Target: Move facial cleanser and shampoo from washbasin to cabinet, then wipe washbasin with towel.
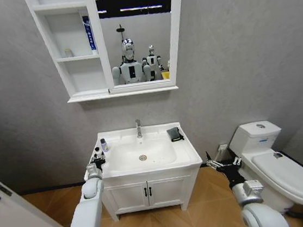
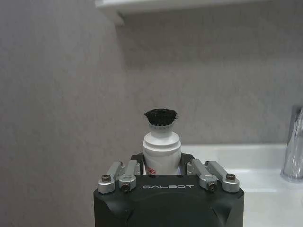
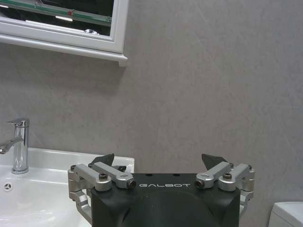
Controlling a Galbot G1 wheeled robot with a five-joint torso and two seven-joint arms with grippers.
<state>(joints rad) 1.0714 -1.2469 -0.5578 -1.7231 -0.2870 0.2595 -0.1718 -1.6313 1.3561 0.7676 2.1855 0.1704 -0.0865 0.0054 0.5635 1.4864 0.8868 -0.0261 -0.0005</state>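
The washbasin [image 1: 186, 152] stands in the middle of the head view, its chrome tap [image 1: 138, 128] at the back. My left gripper [image 1: 97, 162] is at the basin's front left corner, shut on a white bottle with a black-bristled brush on top. I cannot tell whether it is the shampoo or the facial cleanser. A second small bottle [image 1: 104, 145] stands on the left rim just behind. The dark towel [image 1: 174, 134] lies on the back right rim. The cabinet [image 1: 72, 46] hangs above left, with a blue-and-white tube [image 1: 87, 33] on its middle shelf. My right gripper [image 1: 221, 163] hangs open right of the basin.
A white toilet [image 1: 281, 167] stands close to the right, just beyond my right gripper. Below the basin is a low vanity [image 1: 147, 193] with two doors. A mirror [image 1: 137, 35] adjoins the cabinet. A white panel [image 1: 13, 217] juts in at the lower left.
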